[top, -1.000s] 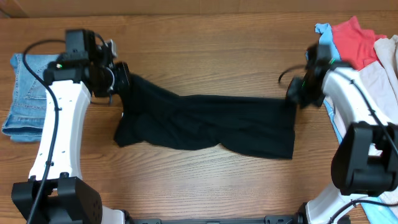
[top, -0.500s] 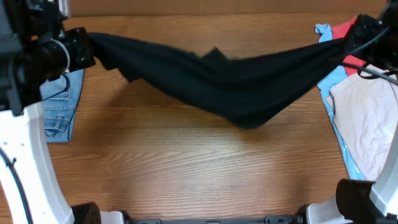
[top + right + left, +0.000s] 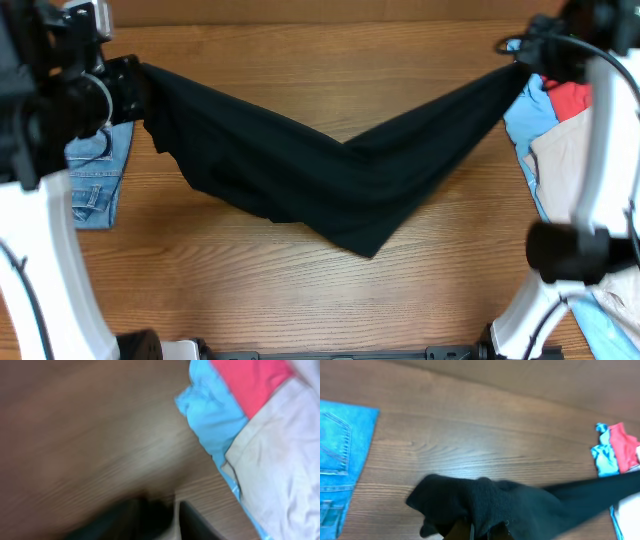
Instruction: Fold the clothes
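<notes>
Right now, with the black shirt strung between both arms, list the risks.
The black shirt sags in the middle, so it may land bunched on the table. Its right end hangs by the clothes pile and could snag. The right jaws' hold is blurred; a slip would drop that end.

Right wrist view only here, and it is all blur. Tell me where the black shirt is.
Observer: The shirt is strung in the air from the left gripper to the right gripper, sagging in the middle.
Operator: Report the left grip.
Observer: The left gripper is shut on a bunched end of the shirt.
Operator: Name what lies on the left side.
Observer: Blue jeans, near the left gripper.
</notes>
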Action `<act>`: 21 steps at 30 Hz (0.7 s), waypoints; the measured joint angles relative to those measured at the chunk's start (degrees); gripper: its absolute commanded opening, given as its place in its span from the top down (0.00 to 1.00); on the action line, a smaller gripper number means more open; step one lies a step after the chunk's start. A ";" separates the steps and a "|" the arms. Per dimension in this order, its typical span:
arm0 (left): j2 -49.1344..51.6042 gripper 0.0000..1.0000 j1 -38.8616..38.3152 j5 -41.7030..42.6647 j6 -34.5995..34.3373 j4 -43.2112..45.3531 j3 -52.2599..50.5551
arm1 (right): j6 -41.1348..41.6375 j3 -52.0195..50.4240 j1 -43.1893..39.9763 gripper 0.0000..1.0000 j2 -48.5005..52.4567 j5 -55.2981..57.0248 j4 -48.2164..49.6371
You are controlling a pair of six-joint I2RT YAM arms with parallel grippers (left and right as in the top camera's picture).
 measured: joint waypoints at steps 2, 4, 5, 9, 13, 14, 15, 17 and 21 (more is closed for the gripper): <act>3.72 0.96 0.00 -0.20 0.00 1.14 -2.21 | -0.22 -0.70 0.00 0.67 5.22 0.09 -1.40; 7.23 0.96 0.00 -0.35 0.02 2.01 -3.91 | -0.33 -1.33 0.00 0.67 7.67 -0.35 -4.61; 9.73 0.96 0.00 -0.44 0.20 2.43 -4.61 | -0.46 -1.36 0.00 0.67 7.67 -0.72 -4.92; 15.52 0.96 0.00 -0.74 1.07 3.39 -5.44 | -3.74 -1.38 1.16 0.67 5.01 -6.56 -5.01; 17.27 0.96 0.00 -1.14 1.33 3.65 -5.46 | -5.11 -4.48 6.67 0.67 1.55 -8.00 -4.92; 17.27 0.96 0.00 -1.31 1.49 3.65 -5.46 | -5.22 -5.86 8.39 0.67 0.94 -8.22 -4.96; 17.27 0.96 0.00 -1.81 1.53 3.65 -5.46 | -5.18 -8.31 10.75 0.67 0.33 -8.59 -4.98; 17.27 0.96 0.00 -2.54 1.70 3.58 -5.46 | -4.94 -13.03 13.99 0.67 -0.02 -9.09 -4.87; 17.27 0.96 0.00 -3.21 2.58 3.08 -5.46 | -4.20 -22.95 17.64 0.67 -0.92 -9.29 -4.50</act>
